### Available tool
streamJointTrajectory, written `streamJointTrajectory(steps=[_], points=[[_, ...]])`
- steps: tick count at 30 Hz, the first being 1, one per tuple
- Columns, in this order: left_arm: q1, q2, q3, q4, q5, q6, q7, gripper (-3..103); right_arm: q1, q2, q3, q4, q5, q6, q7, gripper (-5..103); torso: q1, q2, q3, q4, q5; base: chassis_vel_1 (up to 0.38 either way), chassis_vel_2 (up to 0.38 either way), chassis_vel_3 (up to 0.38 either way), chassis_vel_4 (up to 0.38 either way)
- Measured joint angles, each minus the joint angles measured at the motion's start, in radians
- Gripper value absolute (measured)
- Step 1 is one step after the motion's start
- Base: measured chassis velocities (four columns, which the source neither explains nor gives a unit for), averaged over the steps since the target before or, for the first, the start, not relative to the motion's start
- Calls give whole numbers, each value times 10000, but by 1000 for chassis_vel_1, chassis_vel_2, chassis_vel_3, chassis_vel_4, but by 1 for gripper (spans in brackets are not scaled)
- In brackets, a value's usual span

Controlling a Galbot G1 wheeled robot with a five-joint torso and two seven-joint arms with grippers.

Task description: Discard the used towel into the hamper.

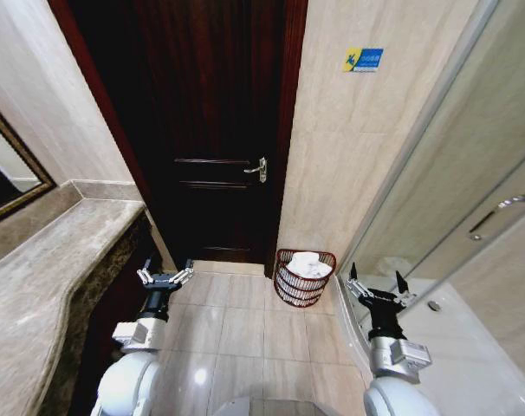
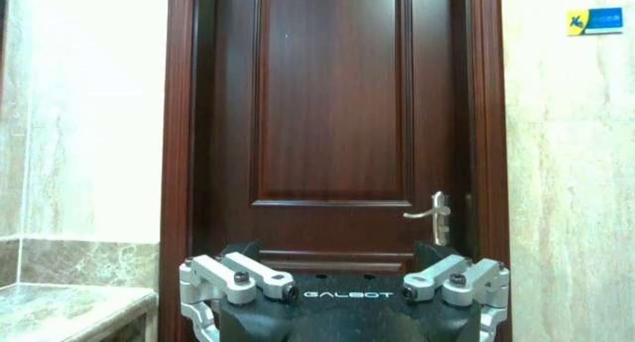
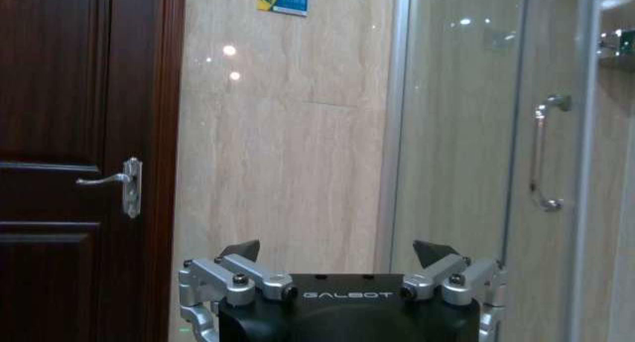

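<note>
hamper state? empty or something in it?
Not empty. The hamper stands upright on the floor by the door, with a white towel bunched inside at the rim. Both grippers are open, holding nothing.

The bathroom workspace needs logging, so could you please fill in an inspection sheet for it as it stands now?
Surface: glossy beige tiled floor.
Job's things: hamper on the floor by the wall, right of the door; white towel already lying in it.
Clutter: nothing seen.
Grippers: left gripper open, empty, held low by the counter; right gripper open, empty, held low by the shower glass.
Cables: nothing seen.
Surroundings: dark wooden door, shut, with lever handle; marble counter; glass shower door; blue sign.
</note>
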Motion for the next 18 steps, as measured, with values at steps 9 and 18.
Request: streamJointTrajectory(steps=[9, 18], points=[[0, 0, 0, 0, 0, 0, 0, 100, 0, 0, 0, 0, 0, 0, 0, 100, -2, -6, -4, 1, -1, 143, -134, -139, 132], [0, 0, 0, 0, 0, 0, 0, 100, 0, 0, 0, 0, 0, 0, 0, 100, -6, -9, -7, -1, 0, 142, -142, -141, 137]])
